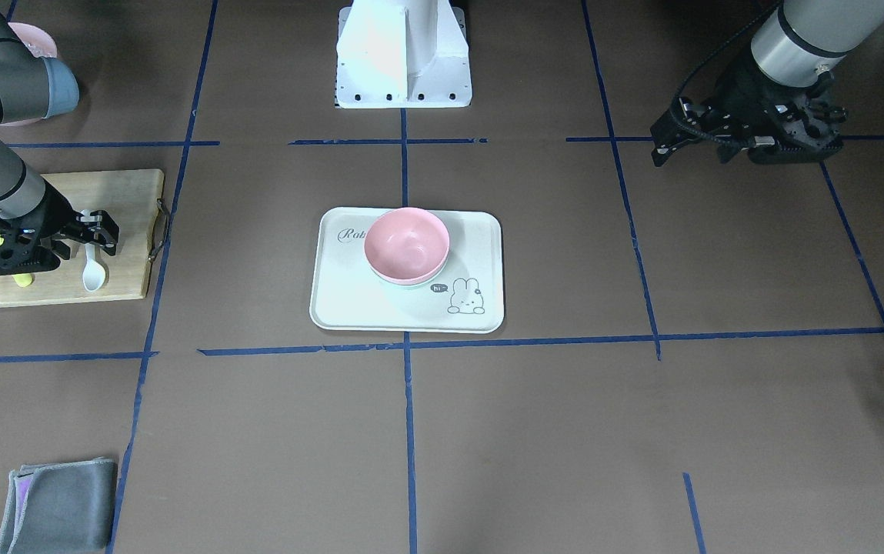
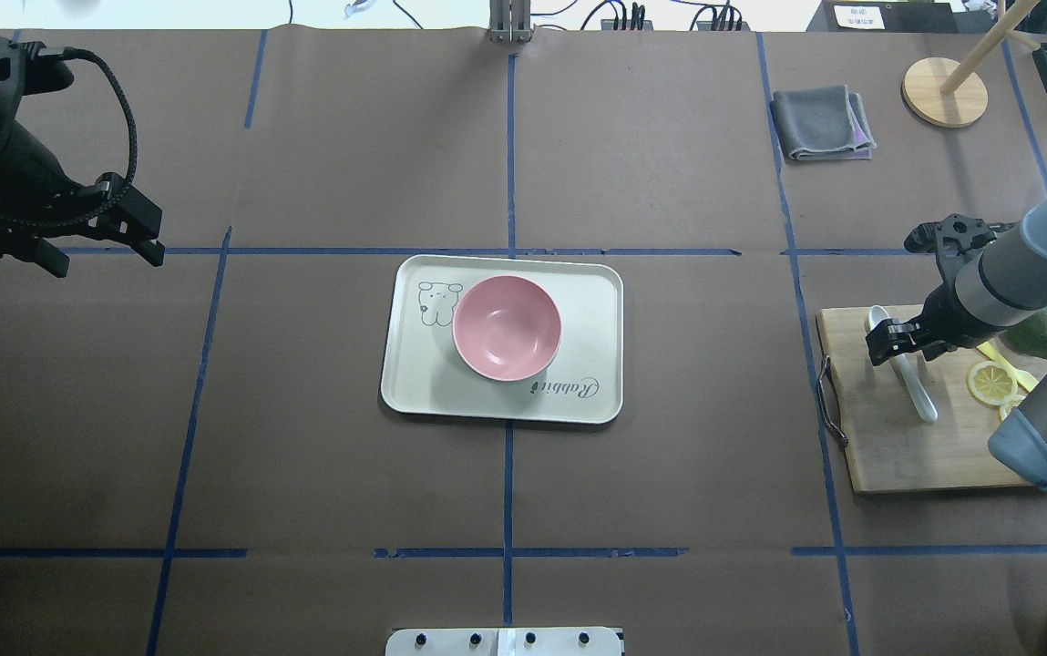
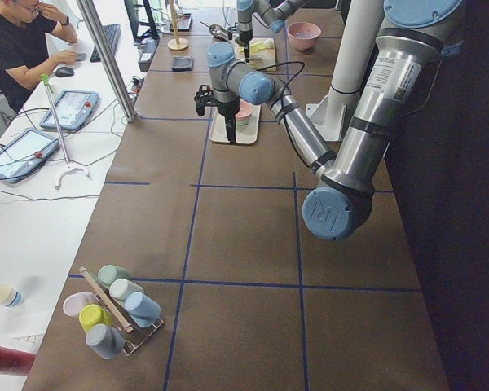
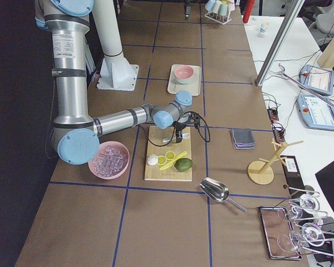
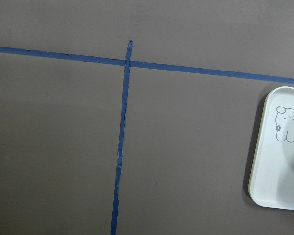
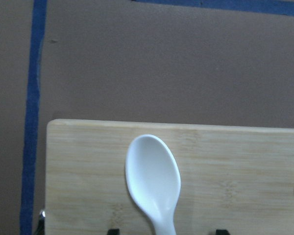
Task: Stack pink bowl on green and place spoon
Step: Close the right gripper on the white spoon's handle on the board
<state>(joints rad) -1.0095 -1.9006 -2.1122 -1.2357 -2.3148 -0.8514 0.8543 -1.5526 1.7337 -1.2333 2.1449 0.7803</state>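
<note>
The pink bowl (image 2: 507, 328) sits nested in the green bowl, of which only a thin rim (image 1: 411, 282) shows, on the white rabbit tray (image 2: 591, 401) at the table's middle. The white spoon (image 2: 911, 384) lies on the wooden cutting board (image 2: 897, 456) at the robot's right. My right gripper (image 2: 902, 344) is open and low over the spoon. In the right wrist view its fingertips (image 6: 112, 230) straddle the spoon's handle just behind the spoon's bowl (image 6: 153, 180). My left gripper (image 2: 108, 251) is open and empty, raised above bare table far to the tray's left.
On the board beside the spoon lie lemon slices (image 2: 990, 381) and a green fruit (image 2: 1042, 330). A folded grey cloth (image 2: 822, 123) and a wooden stand's base (image 2: 944, 91) are at the far right. A pink bowl of ice (image 4: 108, 160) stands near the board.
</note>
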